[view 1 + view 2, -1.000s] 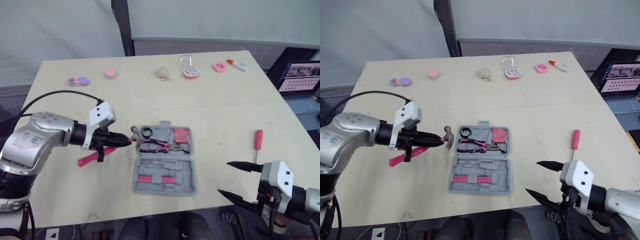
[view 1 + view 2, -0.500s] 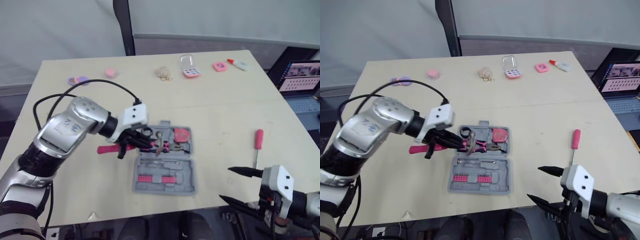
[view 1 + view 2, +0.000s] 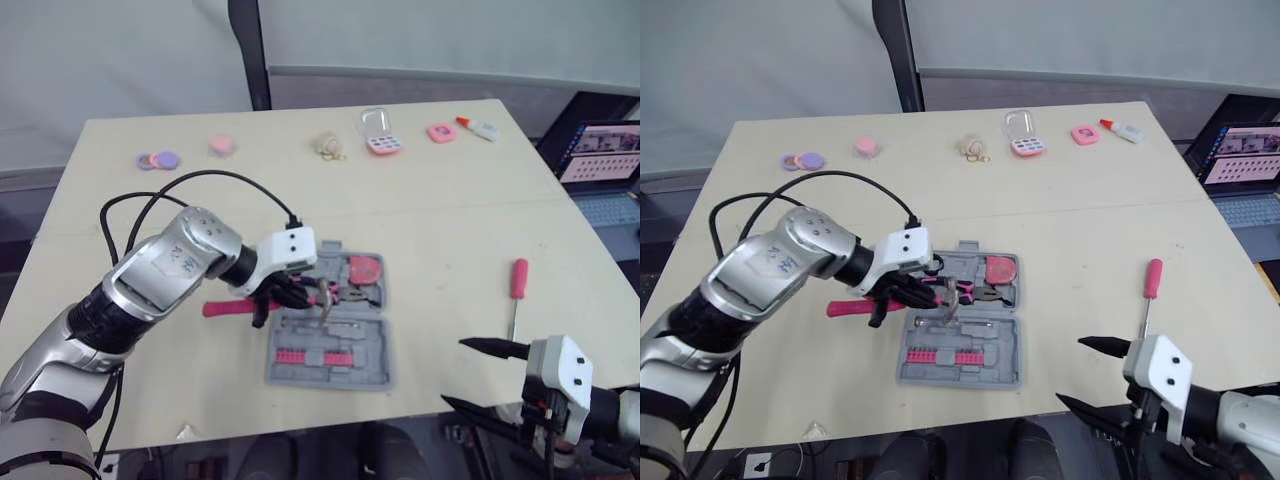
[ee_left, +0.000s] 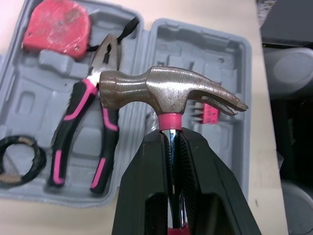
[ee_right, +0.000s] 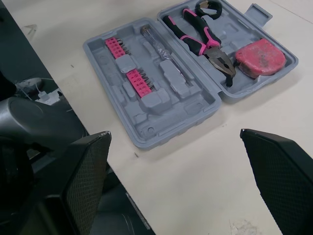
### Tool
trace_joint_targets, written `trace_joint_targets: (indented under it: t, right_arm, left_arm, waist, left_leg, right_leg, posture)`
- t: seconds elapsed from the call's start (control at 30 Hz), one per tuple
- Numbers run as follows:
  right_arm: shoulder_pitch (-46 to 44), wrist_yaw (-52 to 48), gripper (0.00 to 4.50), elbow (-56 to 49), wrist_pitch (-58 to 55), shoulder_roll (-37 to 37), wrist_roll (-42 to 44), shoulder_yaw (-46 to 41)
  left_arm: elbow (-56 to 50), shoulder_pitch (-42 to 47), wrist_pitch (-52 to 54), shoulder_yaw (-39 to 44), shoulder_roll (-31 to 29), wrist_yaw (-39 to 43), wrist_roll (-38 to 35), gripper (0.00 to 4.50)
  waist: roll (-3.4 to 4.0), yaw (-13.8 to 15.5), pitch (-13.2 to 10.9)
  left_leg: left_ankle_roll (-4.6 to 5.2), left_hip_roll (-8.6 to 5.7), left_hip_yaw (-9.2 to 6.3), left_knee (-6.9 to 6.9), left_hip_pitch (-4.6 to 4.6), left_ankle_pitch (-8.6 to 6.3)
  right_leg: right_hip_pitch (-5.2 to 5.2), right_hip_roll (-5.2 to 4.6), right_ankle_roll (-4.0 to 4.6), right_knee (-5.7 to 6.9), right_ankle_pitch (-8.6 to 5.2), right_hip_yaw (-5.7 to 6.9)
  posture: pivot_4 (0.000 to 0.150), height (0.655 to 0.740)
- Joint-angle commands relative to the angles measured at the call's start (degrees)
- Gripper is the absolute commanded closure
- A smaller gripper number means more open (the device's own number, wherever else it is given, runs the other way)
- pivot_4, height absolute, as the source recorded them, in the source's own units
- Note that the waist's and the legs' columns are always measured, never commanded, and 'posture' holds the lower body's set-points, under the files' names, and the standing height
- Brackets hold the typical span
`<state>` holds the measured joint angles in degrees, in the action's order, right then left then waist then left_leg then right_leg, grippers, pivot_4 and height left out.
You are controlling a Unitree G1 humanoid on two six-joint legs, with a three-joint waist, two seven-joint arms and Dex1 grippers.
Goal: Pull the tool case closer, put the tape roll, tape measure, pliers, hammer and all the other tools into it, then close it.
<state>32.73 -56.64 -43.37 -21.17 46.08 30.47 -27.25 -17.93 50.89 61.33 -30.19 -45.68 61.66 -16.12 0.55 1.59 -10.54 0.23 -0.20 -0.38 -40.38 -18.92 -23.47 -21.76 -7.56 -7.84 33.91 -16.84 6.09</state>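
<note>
Left wrist view: the left gripper (image 4: 168, 139) is clamped on the neck of the one hammer (image 4: 166, 90), held over the single open tool case (image 3: 345, 350) at the near middle of the table (image 3: 450, 200). Its far half holds one pair of pliers (image 4: 105, 122), one tape measure (image 4: 56, 27) and one tape roll (image 4: 22, 142). One screwdriver (image 3: 516, 280) lies to the right. The right gripper (image 3: 453, 372) is spread wide and empty.

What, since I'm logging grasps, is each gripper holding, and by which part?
The left gripper clamps the hammer by its shaft just below the metal head; the right gripper is open, holding nothing.
</note>
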Motion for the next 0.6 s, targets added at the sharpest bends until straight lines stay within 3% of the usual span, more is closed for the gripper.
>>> trace_joint_targets:
  t: [0.03,0.2,0.4,0.6]
  right_arm:
    - [-1.0,-0.1,0.00,-0.8,0.9,0.0,0.0,0.6]
    - [-2.5,-0.9,0.00,0.1,0.5,0.7,0.2,0.9]
    - [-5.6,-1.2,0.00,2.0,0.3,1.7,0.2,2.2]
    - [-7.5,-1.5,0.00,2.9,0.1,2.3,0.2,3.0]
  left_arm:
    - [-3.8,2.4,3.3,-1.1,1.7,-1.5,0.1,4.48]
    - [-2.8,4.0,7.2,-3.6,5.7,-5.2,1.5,4.48]
    - [0.3,6.5,-1.6,-11.2,4.2,-4.4,8.0,4.48]
    - [-0.2,9.1,1.4,-12.2,9.5,-3.1,6.5,4.48]
  waist:
    - [0.00,0.1,0.0]
    - [0.00,0.4,0.0]
    - [0.00,0.3,0.0]
    - [0.01,1.2,0.0]
  left_leg:
    - [0.00,0.00,-0.02,-0.03,-0.03,0.00]
    - [0.03,-0.03,-0.32,-0.45,-0.30,-0.02]
    - [0.03,-0.03,-0.40,-0.46,-0.29,-0.02]
    - [0.06,-0.09,-0.37,-0.56,-0.39,-0.03]
  right_leg:
    - [-0.01,0.00,0.00,0.00,0.00,0.01]
    - [-0.03,0.00,-0.04,0.08,0.02,0.07]
    - [-0.03,0.01,-0.04,0.10,0.02,0.07]
    - [-0.03,0.01,-0.04,0.11,0.02,0.07]
  posture:
    - [0.150,0.7400]
    - [0.150,0.7400]
    - [0.150,0.7400]
    - [0.150,0.7400]
